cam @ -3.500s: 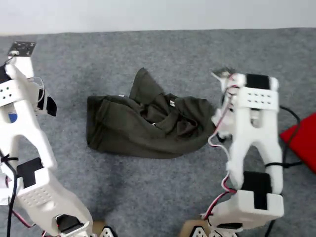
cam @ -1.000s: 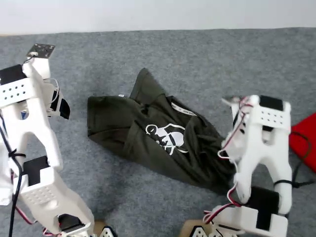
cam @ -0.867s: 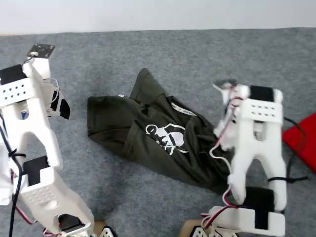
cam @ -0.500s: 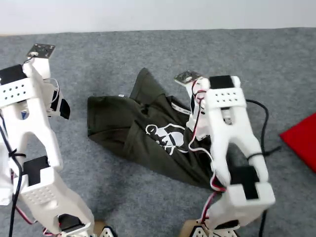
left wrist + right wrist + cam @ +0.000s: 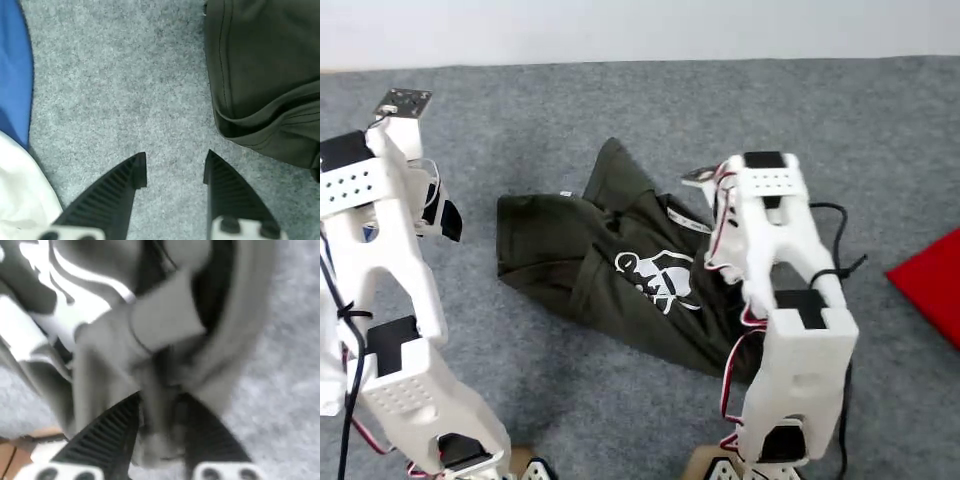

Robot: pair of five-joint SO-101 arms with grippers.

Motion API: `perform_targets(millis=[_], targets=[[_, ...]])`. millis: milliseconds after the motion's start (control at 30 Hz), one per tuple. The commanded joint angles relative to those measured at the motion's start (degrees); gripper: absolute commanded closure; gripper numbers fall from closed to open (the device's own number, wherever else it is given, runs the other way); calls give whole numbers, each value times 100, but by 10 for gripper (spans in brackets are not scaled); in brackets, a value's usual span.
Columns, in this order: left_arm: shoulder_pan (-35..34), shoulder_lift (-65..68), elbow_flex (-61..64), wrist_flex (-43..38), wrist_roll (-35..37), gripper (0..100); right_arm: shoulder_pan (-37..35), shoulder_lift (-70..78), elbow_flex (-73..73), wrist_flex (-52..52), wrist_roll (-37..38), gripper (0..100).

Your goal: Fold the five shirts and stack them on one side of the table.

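A: One shirt in play?
B: Yes, one olive shirt (image 5: 570,260). It's crumpled and half spread in the middle of the grey desk (image 5: 520,110), white print (image 5: 660,275) face up. A red cloth (image 5: 930,285) sits at the desk's right edge, well apart.
A: Right hand?
B: The right hand (image 5: 162,402) sits on the shirt's right part, by the collar. The wrist view is blurry, but fabric is bunched between the two fingers. I call it still closing on a fold of the shirt.
A: Left hand?
B: The left hand (image 5: 172,167) is released, fingers spread with nothing between them, over bare desk. The shirt's stitched edge lies just beside it, toward the desk's middle, not touching. A blue cloth (image 5: 12,75) and a white cloth (image 5: 20,195) lie on its other side.
A: Relation that matters?
B: The shirt's long axis runs diagonally, from the far-left end by the left arm to the near-right end under the right arm. The right arm is on the shirt. The left arm is near one end but off it.
A: Step?
B: My read is flattening before the first fold, early in the task. Next, the right hand likely pulls its fold outward along that diagonal, or the left hand reaches inward for the near edge. The risk is that a one-sided pull drags the whole shirt instead of spreading it.
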Motion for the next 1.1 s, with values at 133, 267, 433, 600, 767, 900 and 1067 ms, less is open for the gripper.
perform_targets(millis=[133, 267, 433, 600, 767, 900, 1067], targets=[[35, -273, -22, 141, -18, 812, 1719, -66, -818, 374, 730, 988], [35, -273, -22, 141, -18, 812, 2536, -22, -844, 321, 1081, 988], [35, -273, -22, 141, -18, 812, 3160, -13, -844, 110, 1284, 987], [0, -273, -22, 141, -18, 812, 3266, -84, -835, 365, 1169, 846], [-185, -334, 22, 149, -18, 812, 3204, -673, -589, 418, 686, 722], [-484, -334, 31, 149, -9, 812, 2835, -1420, 255, 418, 659, 772], [-651, -334, 40, 158, 0, 813, 2308, -2519, 1459, 418, 642, 842]])
